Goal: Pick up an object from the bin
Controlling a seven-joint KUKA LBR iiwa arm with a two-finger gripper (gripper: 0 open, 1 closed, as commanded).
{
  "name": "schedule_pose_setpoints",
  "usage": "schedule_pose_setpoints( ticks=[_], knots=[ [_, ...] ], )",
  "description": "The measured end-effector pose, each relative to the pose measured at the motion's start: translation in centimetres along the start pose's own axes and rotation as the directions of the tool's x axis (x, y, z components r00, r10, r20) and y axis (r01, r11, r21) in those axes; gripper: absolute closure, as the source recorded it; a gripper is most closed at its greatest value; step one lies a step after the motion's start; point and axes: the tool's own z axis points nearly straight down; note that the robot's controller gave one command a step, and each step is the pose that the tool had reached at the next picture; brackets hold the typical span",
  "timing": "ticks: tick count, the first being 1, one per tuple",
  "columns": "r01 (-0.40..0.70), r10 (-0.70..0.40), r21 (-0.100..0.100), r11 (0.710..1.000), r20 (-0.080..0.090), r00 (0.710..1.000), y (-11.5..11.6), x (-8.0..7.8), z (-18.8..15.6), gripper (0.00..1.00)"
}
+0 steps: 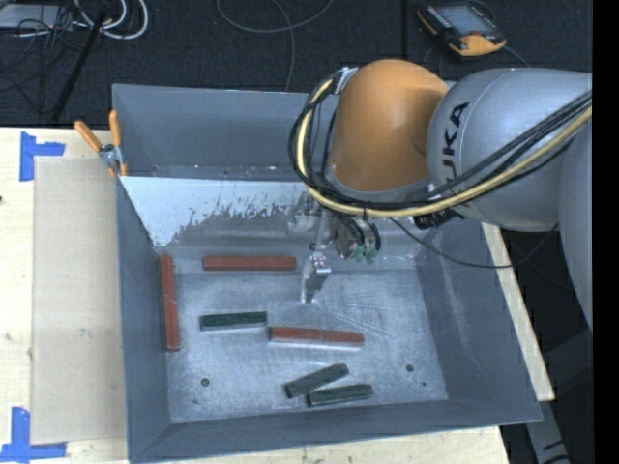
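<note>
A flat red-brown bar (250, 263) is seen lying crosswise in the far half of the grey bin (198, 133), its right end just beside the gripper (312, 293). The gripper is held pointing down over bare floor between that end and a second red-brown bar (316, 335), which is laid slightly askew nearer the front. Whether the gripper is opened or closed cannot be told, and no bar is seen to be held by it. A dark green bar (233, 321) is placed left of the second one. A third red-brown bar (170, 303) is set lengthwise along the left wall. Two more dark green bars (316, 380) are found together at the front, touching. The wrist is capped by an orange cover (387, 124)
</note>
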Motion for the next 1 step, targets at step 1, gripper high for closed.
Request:
schedule_pose_setpoints(
  ticks=[1],
  knots=[
    [0.0,0.0,0.0,1.0,0.0,1.0,0.0,0.0,0.0,0.0]
  ],
)
